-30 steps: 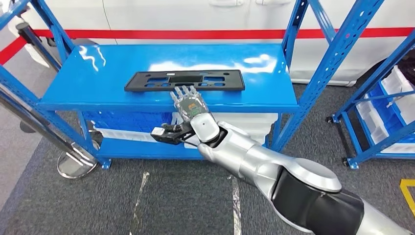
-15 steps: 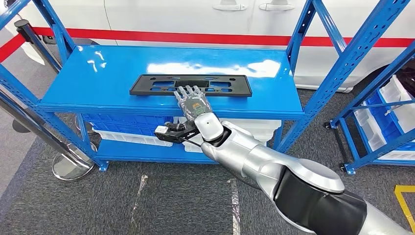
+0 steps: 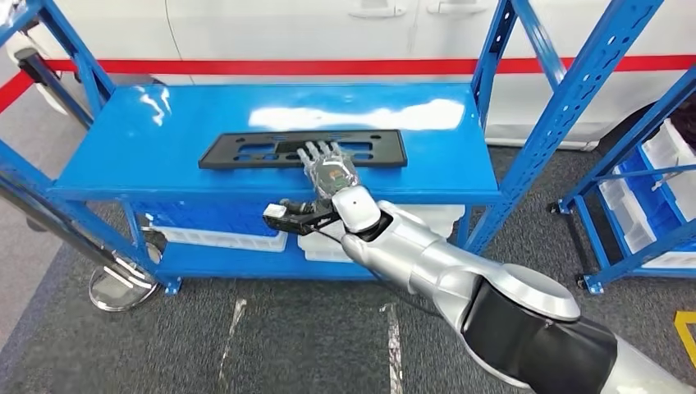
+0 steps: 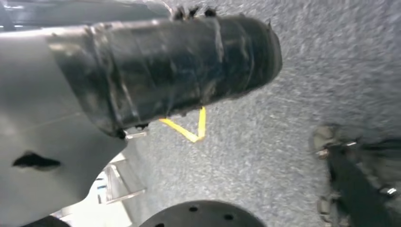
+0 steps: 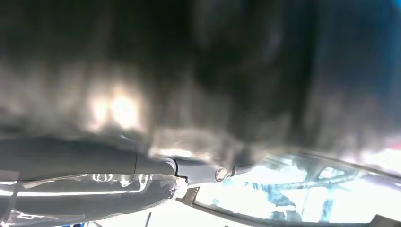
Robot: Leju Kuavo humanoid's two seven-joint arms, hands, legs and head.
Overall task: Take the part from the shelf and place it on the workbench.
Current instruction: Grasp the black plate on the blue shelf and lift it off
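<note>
Reaching for the part on the shelf

The big blue shelf (image 3: 164,131) fills the upper middle of the frame, and the flat black part (image 3: 246,151) lies in its middle. The right hand (image 3: 328,171) is moving over the part's near edge, fingers spread, gripping nothing. Next it must likely close and lift. The right wrist view is too blurry to read.

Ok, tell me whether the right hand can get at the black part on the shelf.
Probably yes: the right hand is already over the near edge of the black part on the shelf, with nothing between them.
</note>
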